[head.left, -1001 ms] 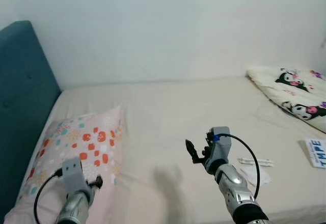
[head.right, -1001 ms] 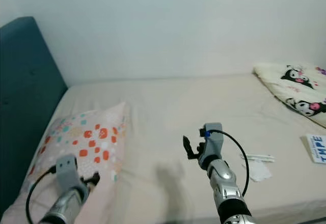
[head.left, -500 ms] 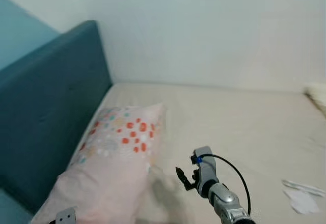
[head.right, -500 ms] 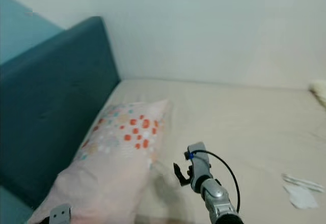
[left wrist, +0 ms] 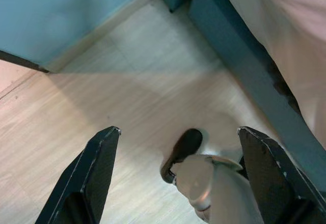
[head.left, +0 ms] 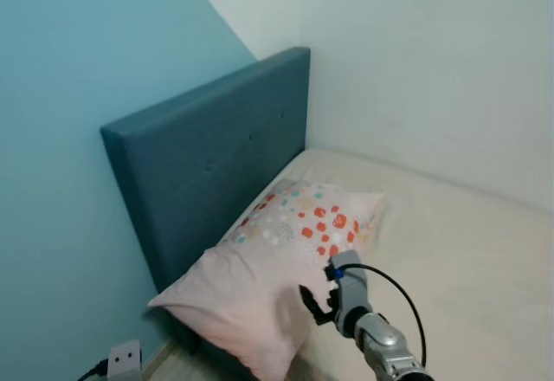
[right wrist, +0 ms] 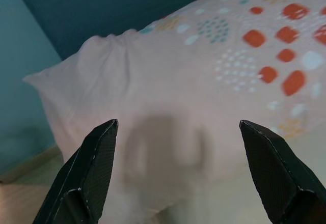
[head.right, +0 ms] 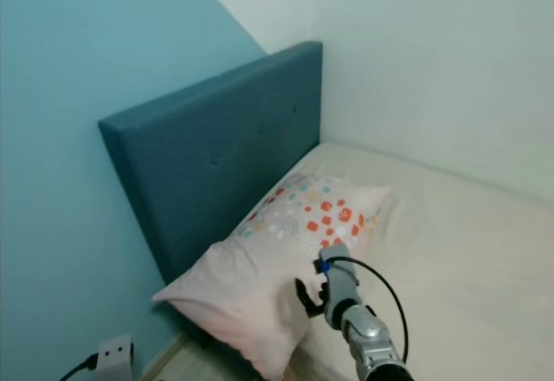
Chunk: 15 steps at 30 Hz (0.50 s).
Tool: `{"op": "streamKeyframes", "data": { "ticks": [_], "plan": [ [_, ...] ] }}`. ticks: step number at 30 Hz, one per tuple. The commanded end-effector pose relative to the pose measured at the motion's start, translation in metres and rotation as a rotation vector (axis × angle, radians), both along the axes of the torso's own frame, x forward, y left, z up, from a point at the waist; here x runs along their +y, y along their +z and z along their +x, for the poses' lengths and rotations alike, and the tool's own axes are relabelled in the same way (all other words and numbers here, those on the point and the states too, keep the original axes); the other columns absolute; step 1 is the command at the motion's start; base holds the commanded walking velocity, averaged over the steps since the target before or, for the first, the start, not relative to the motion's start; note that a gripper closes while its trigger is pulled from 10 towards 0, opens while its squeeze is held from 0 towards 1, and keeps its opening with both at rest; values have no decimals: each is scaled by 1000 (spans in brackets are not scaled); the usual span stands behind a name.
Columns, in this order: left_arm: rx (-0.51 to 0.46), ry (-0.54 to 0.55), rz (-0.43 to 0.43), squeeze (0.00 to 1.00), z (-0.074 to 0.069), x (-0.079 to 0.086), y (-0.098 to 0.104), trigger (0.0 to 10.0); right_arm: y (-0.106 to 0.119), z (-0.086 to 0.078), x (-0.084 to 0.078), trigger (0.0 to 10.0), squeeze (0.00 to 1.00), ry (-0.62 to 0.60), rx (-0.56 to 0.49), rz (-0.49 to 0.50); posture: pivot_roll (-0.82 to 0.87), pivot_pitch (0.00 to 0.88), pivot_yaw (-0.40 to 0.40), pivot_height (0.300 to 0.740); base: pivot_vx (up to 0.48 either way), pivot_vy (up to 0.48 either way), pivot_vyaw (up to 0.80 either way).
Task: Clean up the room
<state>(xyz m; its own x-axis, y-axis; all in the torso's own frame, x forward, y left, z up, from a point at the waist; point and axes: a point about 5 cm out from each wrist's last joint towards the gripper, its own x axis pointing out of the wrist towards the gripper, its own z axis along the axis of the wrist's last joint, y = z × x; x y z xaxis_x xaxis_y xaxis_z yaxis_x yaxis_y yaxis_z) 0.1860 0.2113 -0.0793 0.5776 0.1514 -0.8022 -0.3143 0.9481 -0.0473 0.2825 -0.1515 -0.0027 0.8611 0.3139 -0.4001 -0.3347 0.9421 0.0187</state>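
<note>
One pillow (head.left: 277,268) just ahead of right gripper (head.left: 318,299), jaws apart.

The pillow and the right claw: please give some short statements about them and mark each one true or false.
1. The pillow lies against the blue headboard. True.
2. The right claw grips a corner of the pillow. False: it is open and hovers in front of the pillow, holding nothing.
3. The pillow is plain white. False: it is pale pink, with orange and teal dots near one end.
4. The left claw is open above the wooden floor beside the bed frame. True.
</note>
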Motion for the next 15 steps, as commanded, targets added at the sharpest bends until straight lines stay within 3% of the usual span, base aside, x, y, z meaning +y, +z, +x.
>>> {"op": "streamKeyframes", "data": {
  "ticks": [1, 15],
  "plan": [
    [8, -24, 0, 0, 2, -3, 0, 10000, 1, 1, -1, 10000, 0, -4, -9, 0, -11, 0, -11, 740, 0, 0, 750],
    [-30, -46, -46, 0, 18, -15, 6, 10000, 3, 3, 0, 10000, 0, 15, -17, -17, -17, 0, -12, 740, 0, 0, 751]
  ]
}}
